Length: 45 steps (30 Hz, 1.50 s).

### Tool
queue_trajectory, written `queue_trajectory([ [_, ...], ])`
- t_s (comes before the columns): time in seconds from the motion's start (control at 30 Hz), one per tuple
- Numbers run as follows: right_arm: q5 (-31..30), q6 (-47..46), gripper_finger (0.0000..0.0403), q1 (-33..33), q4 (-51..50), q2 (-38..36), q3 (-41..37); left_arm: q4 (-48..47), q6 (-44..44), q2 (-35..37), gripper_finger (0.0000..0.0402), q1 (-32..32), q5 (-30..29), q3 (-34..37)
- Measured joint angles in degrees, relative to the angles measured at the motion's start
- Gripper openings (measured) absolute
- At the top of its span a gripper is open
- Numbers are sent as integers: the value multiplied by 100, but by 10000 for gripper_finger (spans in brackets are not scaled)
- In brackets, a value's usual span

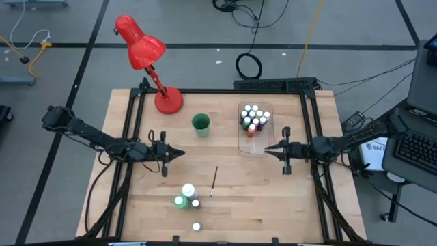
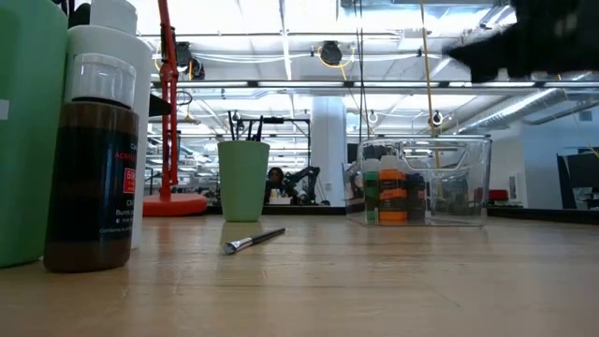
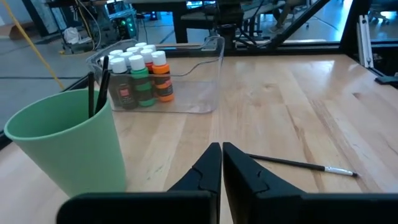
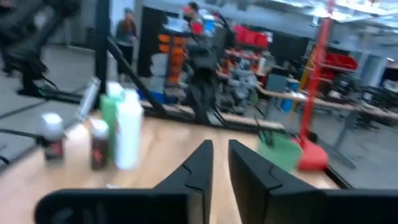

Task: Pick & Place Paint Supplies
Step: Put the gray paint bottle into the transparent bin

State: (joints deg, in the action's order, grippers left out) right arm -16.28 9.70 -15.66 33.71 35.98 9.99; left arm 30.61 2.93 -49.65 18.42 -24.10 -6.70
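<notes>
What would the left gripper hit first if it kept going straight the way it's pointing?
Probably nothing nearby: the left gripper points across bare table toward the right gripper. The loose brush lies off that line, though height is unclear.

both dark arms reach in well above the table from opposite sides, wrists level, claws pointing at each other across the middle. the left claw (image 1: 179,153) has its fingers (image 3: 208,168) pressed together, holding nothing. the right claw (image 1: 268,148) shows a thin gap between its fingers (image 4: 200,165), also holding nothing.

Red lamp (image 1: 142,49), green cup (image 1: 201,124), clear tray (image 1: 254,147)
</notes>
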Motion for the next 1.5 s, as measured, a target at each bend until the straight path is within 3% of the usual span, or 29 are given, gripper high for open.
queue_trajectory([
  [0.27,60,630,100,-853,-90,2411,2036,-48,385,0,19,-133,-74,0],
  [0.5,297,625,188,-1561,-101,4599,3679,-134,533,0,19,-246,-149,0],
  [0.67,316,554,236,-1745,285,6103,4915,-344,767,0,19,-349,-151,0],
  [0.83,388,669,256,-1679,297,7311,6110,-619,1032,0,19,-439,-153,0],
  [1.13,1384,309,268,-1478,1006,8497,6945,-1033,1229,0,19,-437,-149,0],
  [1.5,1653,-198,268,-1373,1326,9223,7268,-1164,1413,0,19,-437,-144,0],
])
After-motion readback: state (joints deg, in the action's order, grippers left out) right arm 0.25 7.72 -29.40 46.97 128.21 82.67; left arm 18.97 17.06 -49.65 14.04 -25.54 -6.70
